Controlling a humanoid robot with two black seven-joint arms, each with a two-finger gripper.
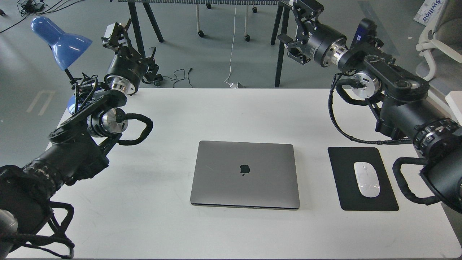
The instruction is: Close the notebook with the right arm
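Note:
The notebook [245, 175] lies shut and flat on the white table [231, 112], its grey lid with the dark apple logo facing up. My right arm [393, 90] is raised high at the upper right, well clear of the notebook. Its all-black gripper [291, 23] hangs over the floor beyond the table's far edge, its fingers spread and empty. My left gripper [116, 33], with a white block on it, is held up at the far left, past the table's back corner. Its fingers cannot be told apart.
A black mouse pad [362, 178] with a white mouse [366, 179] lies to the right of the notebook. A blue desk lamp [61, 41] stands at the far left corner. Black table legs [279, 54] and a white chair [438, 57] stand beyond the table.

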